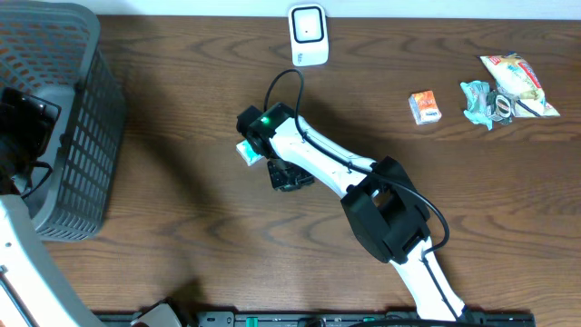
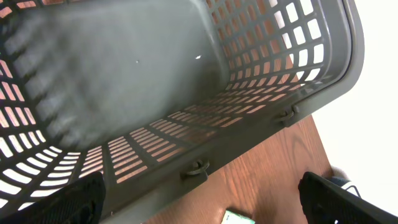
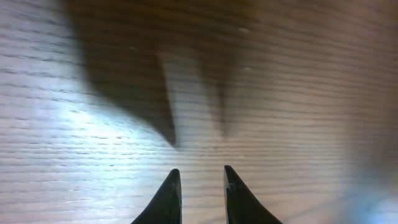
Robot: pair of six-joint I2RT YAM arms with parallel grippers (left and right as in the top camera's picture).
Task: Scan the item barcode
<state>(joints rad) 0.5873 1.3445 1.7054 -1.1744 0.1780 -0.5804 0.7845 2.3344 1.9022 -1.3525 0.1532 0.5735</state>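
Observation:
The item, a small green-and-white pack [image 1: 244, 152], lies flat on the wooden table, just left of my right arm's wrist. The left wrist view shows only a corner of the pack [image 2: 238, 218]. The white barcode scanner [image 1: 308, 34] stands at the table's far edge. My right gripper [image 1: 290, 174] points down at the table to the right of the pack. Its fingertips [image 3: 200, 169] stand a narrow gap apart, with only bare wood between them. My left gripper [image 2: 199, 202] hangs wide open and empty over the grey basket [image 2: 261, 93].
The grey mesh basket [image 1: 82, 136] fills the table's left end. A small orange box [image 1: 424, 107], a teal packet [image 1: 477, 102] and a snack bag [image 1: 519, 84] lie at the far right. The right arm's elbow [image 1: 390, 213] spans the middle.

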